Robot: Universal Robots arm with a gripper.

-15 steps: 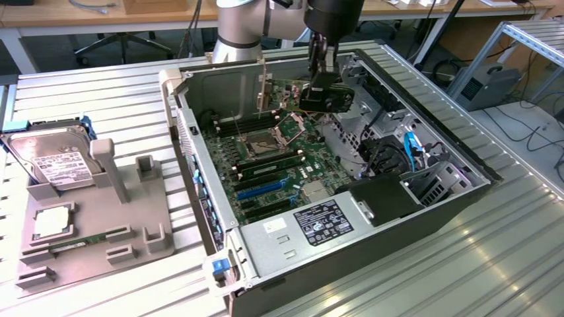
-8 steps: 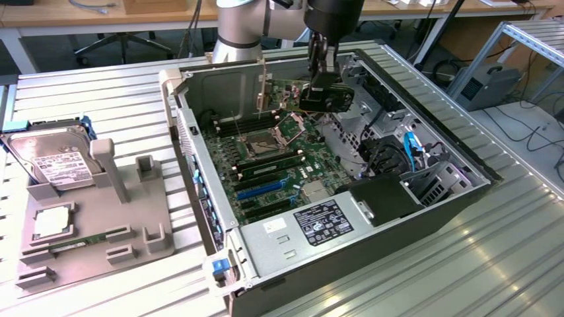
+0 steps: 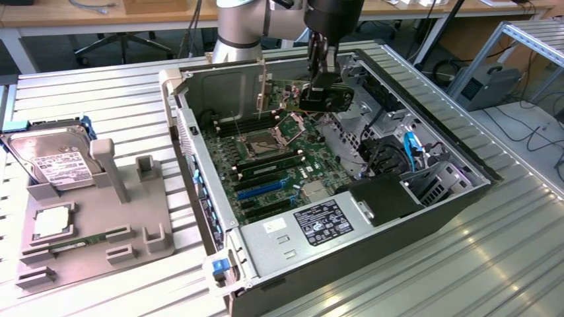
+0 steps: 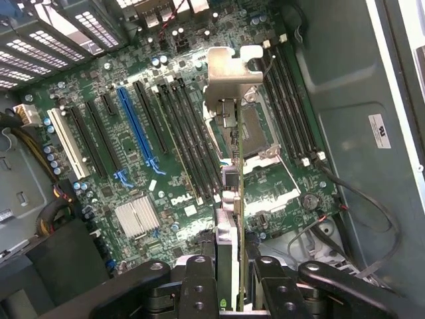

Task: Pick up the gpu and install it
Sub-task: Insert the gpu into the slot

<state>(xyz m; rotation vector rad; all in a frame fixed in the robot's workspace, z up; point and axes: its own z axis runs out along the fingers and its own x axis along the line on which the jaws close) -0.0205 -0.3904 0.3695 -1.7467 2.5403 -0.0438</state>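
Black jointed metal fingers of the gripper stand partly closed, clamped on both faces of the gpu. The card is thin and flat, seen edge-on in the wrist view, with a bent silver bracket at its far end. It hangs in the air over the motherboard, above the CPU socket, seated in no slot.

The board is green and densely populated, with long black slots, one blue slot and a finned silver heatsink. The open computer case lies on a ribbed aluminium table. Toward the exterior view's left stands a grey moulded fixture with a silver hard drive. Wooden desks line the background.

The arm reaches straight down into the case.
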